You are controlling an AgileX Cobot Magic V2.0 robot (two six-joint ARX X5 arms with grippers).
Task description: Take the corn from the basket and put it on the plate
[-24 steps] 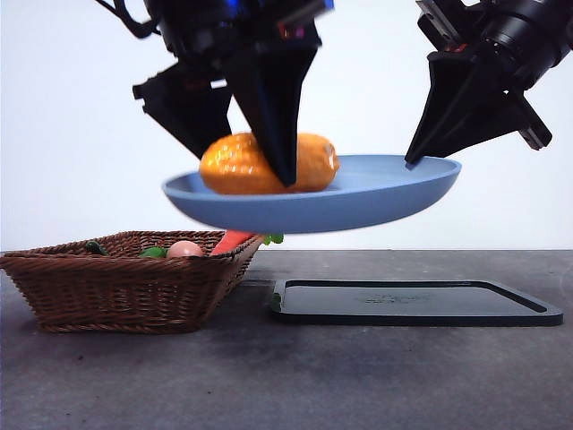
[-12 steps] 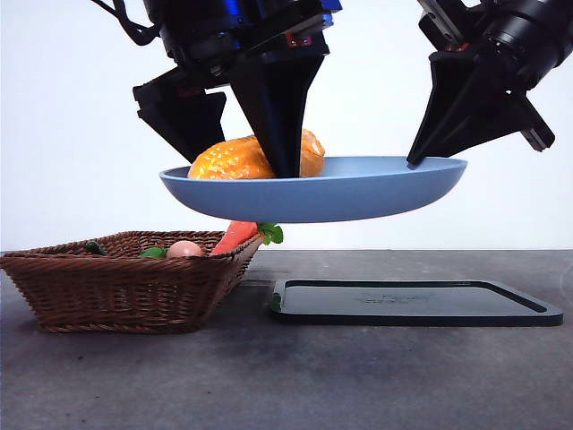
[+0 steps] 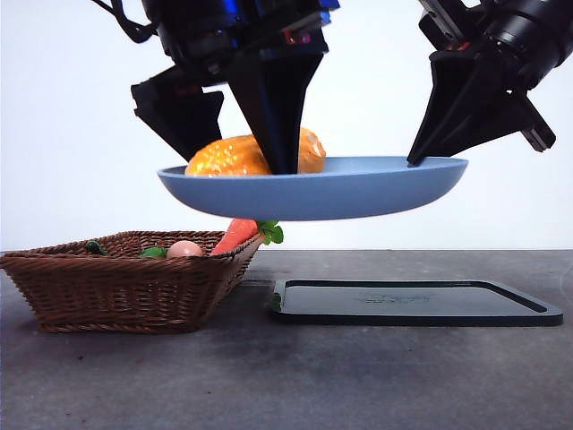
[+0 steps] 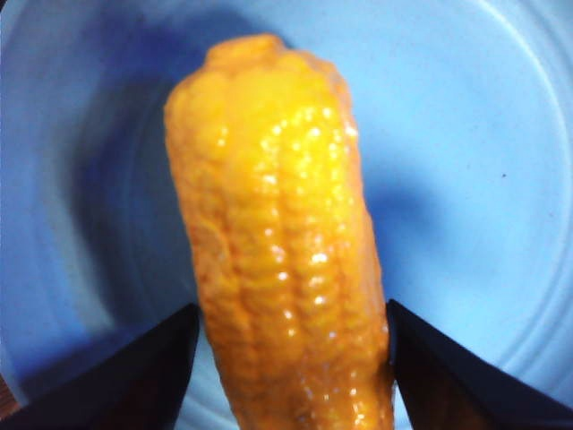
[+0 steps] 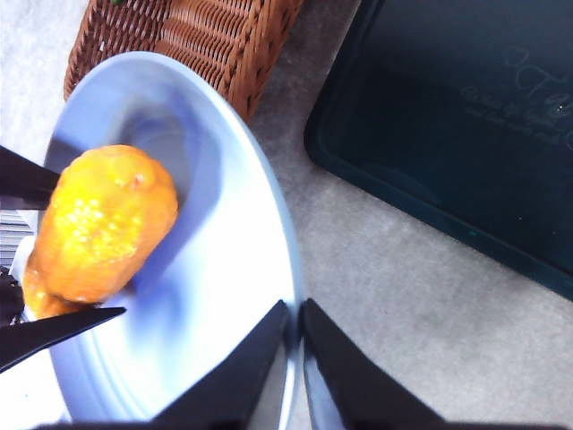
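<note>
Left gripper [image 4: 291,358] fingers straddle the corn [image 3: 251,154], which rests in the plate [image 3: 358,188]. Right gripper [image 5: 295,358] fingers clamp the plate's rim, holding it level in the air above the basket [image 3: 116,287] and the black tray [image 3: 412,305] on the tabletop [image 3: 286,376].

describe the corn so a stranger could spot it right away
Find the light-blue plate held in the air above the table by the right gripper at its rim. The corn sits on it between the left gripper's jaws: stubby, yellow-orange, bumpy, unlike the red-orange carrot in the basket below.
</note>
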